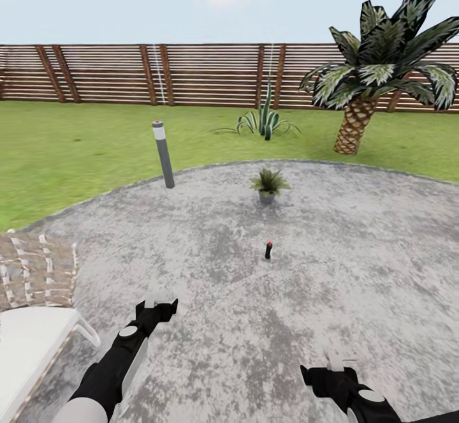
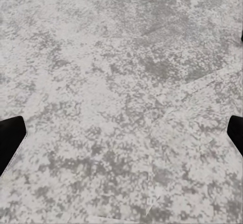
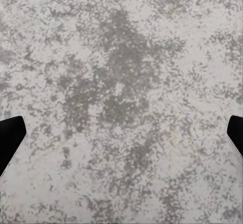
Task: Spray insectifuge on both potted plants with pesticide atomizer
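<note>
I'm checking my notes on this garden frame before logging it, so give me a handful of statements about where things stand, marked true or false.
1. The pesticide atomizer stands upright on the paved patio. True.
2. The left gripper holds the atomizer. False: its fingers are apart with only paving between them, and the bottle stands well ahead of it.
3. A potted plant sits on the patio beyond the atomizer. True.
4. The palm grows out of the patio. False: it stands on the lawn, near the fence.
5. The right gripper is shut. False: the right wrist view shows its fingertips wide apart.
</note>
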